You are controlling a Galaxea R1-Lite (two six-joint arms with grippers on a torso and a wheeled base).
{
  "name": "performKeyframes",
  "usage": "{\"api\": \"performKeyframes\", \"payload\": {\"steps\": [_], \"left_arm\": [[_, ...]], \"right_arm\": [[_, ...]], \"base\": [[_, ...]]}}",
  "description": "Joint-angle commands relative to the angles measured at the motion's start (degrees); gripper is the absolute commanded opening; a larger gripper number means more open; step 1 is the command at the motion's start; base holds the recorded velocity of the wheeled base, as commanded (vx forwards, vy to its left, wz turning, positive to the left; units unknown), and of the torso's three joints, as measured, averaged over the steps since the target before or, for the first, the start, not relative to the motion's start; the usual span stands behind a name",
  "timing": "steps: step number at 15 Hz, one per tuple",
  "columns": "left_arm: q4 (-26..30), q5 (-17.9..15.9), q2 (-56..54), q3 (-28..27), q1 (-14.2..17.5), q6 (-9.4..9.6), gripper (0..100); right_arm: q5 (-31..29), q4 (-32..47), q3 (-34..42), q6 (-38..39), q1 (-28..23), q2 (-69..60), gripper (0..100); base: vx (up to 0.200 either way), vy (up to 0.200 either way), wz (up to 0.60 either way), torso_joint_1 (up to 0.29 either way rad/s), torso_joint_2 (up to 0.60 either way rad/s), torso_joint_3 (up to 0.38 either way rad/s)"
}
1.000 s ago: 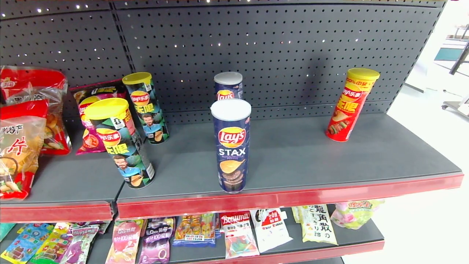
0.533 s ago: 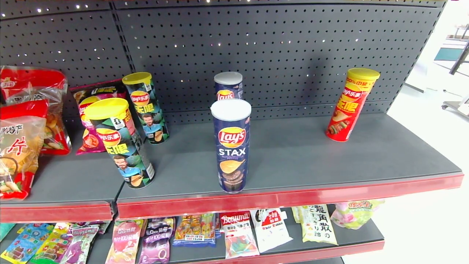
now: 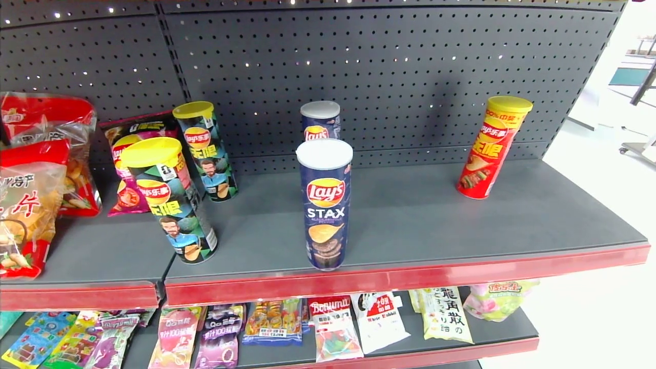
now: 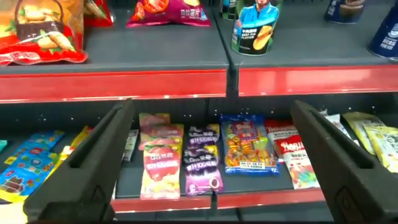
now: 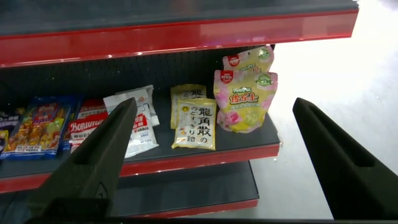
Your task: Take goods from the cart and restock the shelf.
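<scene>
On the grey shelf (image 3: 420, 215) stand several chip cans: a dark blue one (image 3: 324, 204) near the front edge, a second blue one (image 3: 320, 120) behind it, two yellow-lidded cans (image 3: 169, 200) (image 3: 205, 149) to the left, and a red can (image 3: 493, 147) at the far right. My left gripper (image 4: 208, 158) hangs open in front of the lower shelf's candy bags (image 4: 200, 163), holding nothing. My right gripper (image 5: 214, 155) is open too, facing the lower shelf's right end, where a pale green pouch (image 5: 244, 90) leans.
Snack bags (image 3: 31, 179) crowd the shelf's left end. A pegboard back wall (image 3: 359, 66) rises behind the cans. The red front lip (image 3: 410, 277) runs along the shelf. Open shelf surface lies between the blue and red cans. White floor (image 3: 605, 318) spreads to the right.
The whole head view has shifted very slightly; the cans and bags themselves have stayed where they were.
</scene>
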Motion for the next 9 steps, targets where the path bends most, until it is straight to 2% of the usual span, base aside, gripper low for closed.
{"api": "performKeyframes", "payload": {"steps": [1,2,9], "left_arm": [[0.00,0.01,0.00,0.01,0.02,-0.02,100],[0.00,0.01,0.00,0.01,0.02,-0.02,100],[0.00,-0.08,0.00,0.10,0.02,0.16,100]], "right_arm": [[-0.03,-0.02,0.00,-0.02,-0.01,0.09,100],[0.06,-0.02,0.00,-0.02,-0.01,0.09,100],[0.06,-0.02,0.00,0.16,0.07,0.09,100]], "base": [[0.000,0.000,0.60,-0.002,0.00,0.007],[0.000,0.000,0.60,0.012,0.00,0.007],[0.000,0.000,0.00,0.000,0.00,0.000]]}}
